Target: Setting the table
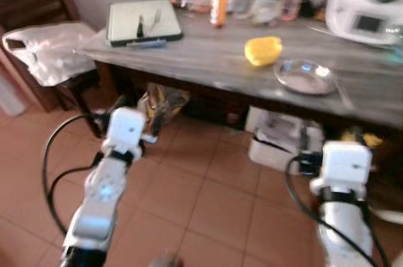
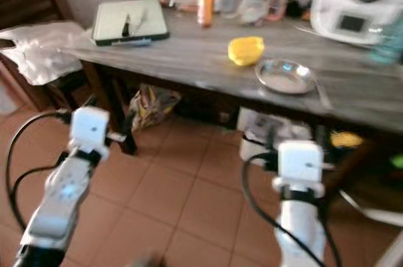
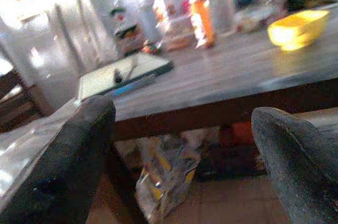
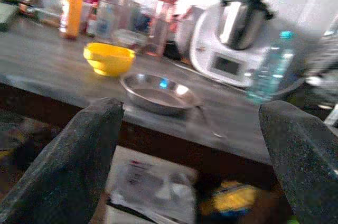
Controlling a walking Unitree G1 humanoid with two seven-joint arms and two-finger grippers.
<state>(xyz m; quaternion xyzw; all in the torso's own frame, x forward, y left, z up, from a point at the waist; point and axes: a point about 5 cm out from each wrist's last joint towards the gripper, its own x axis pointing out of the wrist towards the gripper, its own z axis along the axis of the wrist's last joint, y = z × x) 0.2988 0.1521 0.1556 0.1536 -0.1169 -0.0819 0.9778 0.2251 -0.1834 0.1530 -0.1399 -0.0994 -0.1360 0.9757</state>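
A yellow bowl (image 1: 263, 50) sits near the middle of the grey wooden table (image 1: 201, 59). A shiny metal plate (image 1: 305, 76) lies just right of it, close to the front edge, with a piece of cutlery (image 1: 343, 94) beside it. At the table's left end, a pale tray (image 1: 143, 21) holds dark utensils. Both white arms are raised in front of the table, below its edge. My left gripper (image 3: 182, 113) is open and faces the table's left part. My right gripper (image 4: 193, 109) is open and faces the metal plate (image 4: 158, 93) and the yellow bowl (image 4: 108, 58).
An orange bottle (image 1: 219, 2), jars and a white kitchen appliance (image 1: 365, 5) line the back of the table. A water bottle (image 4: 268, 68) stands at the right. A white plastic bag (image 1: 47, 50) lies on a chair at the left. Bags and boxes (image 1: 280, 141) sit under the table on the tiled floor.
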